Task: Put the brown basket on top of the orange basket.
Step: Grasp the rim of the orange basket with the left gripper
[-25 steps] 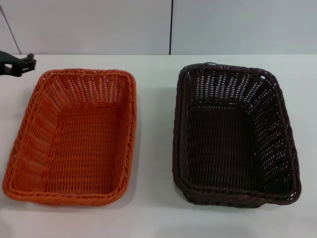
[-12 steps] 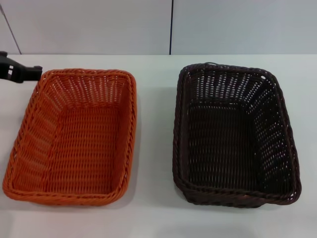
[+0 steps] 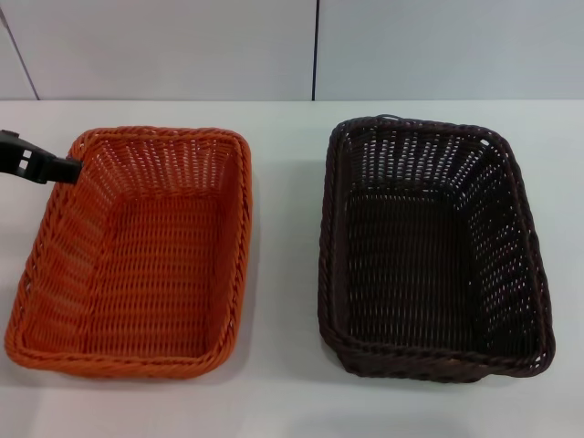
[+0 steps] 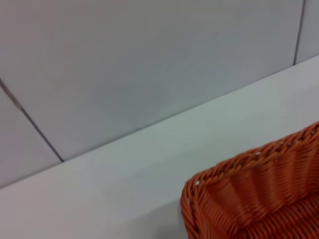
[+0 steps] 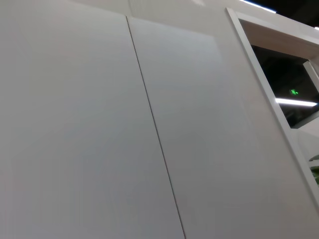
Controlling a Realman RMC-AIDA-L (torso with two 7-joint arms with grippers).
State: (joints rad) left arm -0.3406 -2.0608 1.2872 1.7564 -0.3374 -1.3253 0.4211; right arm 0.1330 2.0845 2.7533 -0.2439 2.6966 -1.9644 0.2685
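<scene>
Orange woven rectangular basket (image 3: 137,251) is getting the left gripper (image 3: 66,167), grip unreadable, at its far-left rim, likely reaching; the dark brown woven rectangular basket (image 3: 429,246) is sitting untouched, awaiting lifting.

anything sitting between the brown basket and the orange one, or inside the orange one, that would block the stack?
Nothing visible does. The brown basket and the orange basket sit side by side with only a bare strip of table between them, and the orange basket is empty. The left gripper is at its far left corner.
</scene>
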